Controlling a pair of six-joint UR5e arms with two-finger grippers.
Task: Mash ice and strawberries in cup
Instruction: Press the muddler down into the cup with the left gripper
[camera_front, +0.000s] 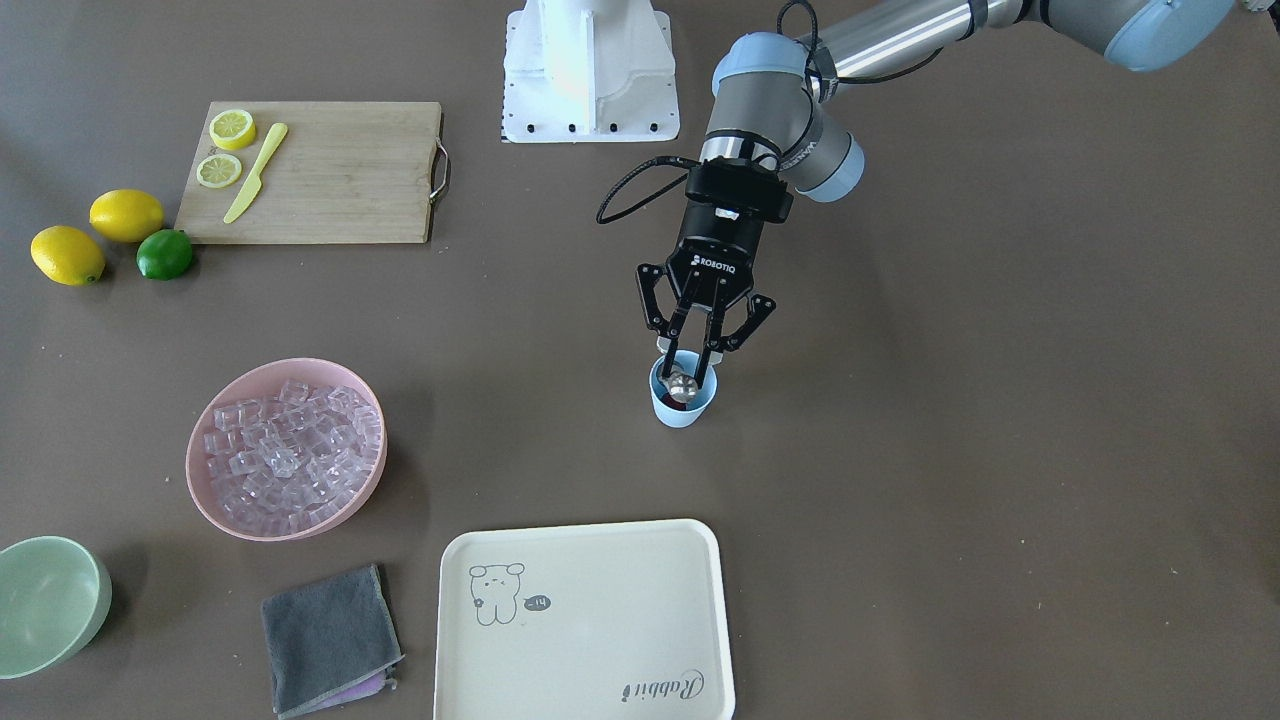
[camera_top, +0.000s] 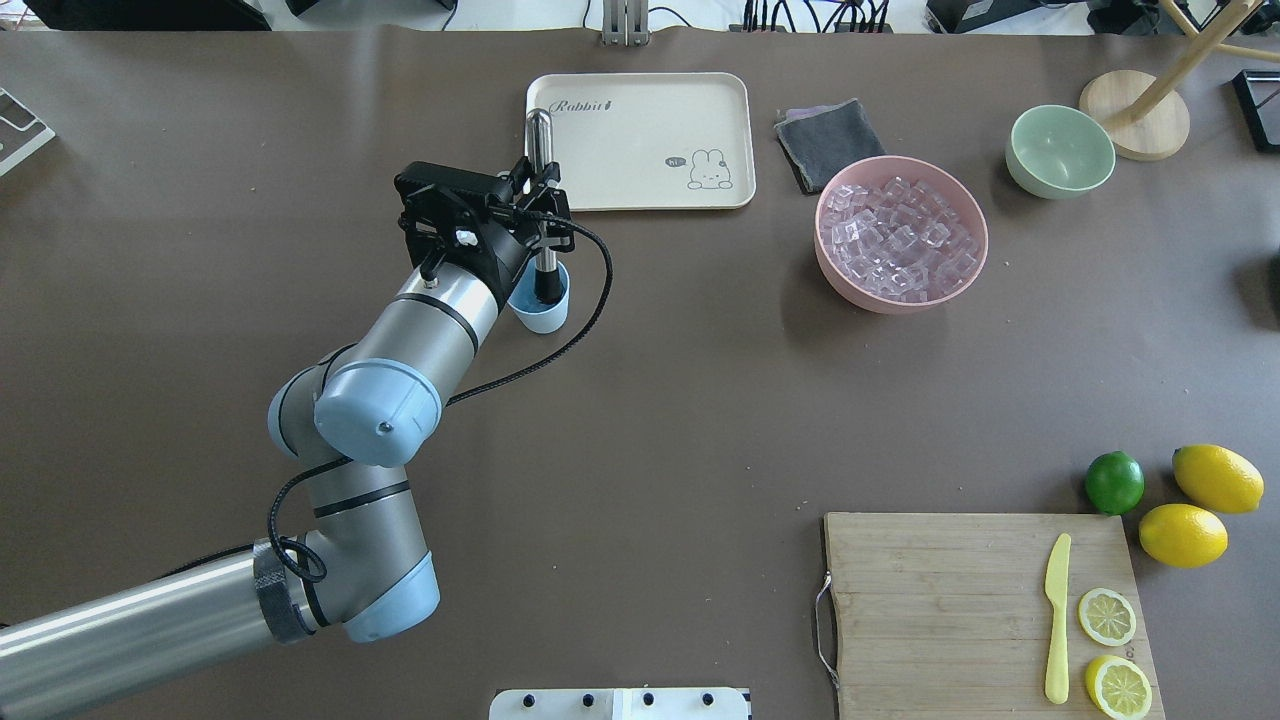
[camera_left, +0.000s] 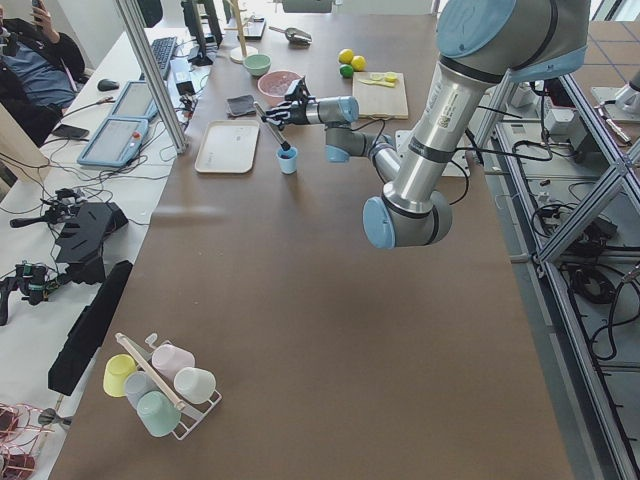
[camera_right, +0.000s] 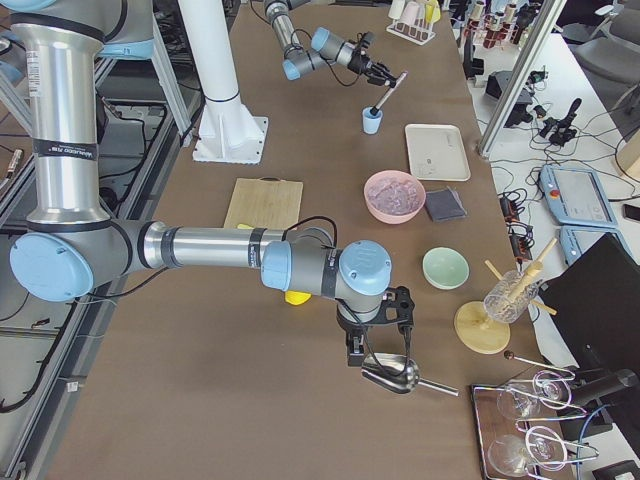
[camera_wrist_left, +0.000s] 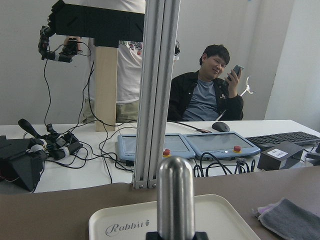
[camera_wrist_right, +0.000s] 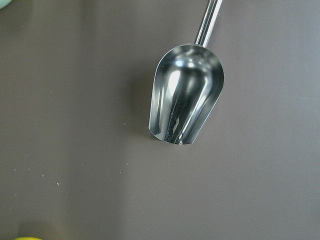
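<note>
1. The left arm (camera_top: 400, 330) reaches out to mid-table. The right arm (camera_right: 200, 245) hangs at the table's right end, over a steel scoop (camera_wrist_right: 185, 97) lying on bare tabletop. The right gripper (camera_right: 376, 345) is open.
2. The pink bowl (camera_front: 196, 490) holds spare ice (camera_front: 290, 450), well apart from the cup.
3. The left gripper (camera_front: 690, 358) is clenched on a steel muddler (camera_top: 541, 140), just above the cup.
4. The cup (camera_front: 683, 412) stands free near the tray (camera_front: 600, 600). Nothing steadies it, so presses should go straight down and gently.
5. The muddler leans toward the tray; righting it would help.
6. The strawberries (camera_front: 684, 400) show as a dark red patch inside the cup. Any ice there is hidden.
</note>
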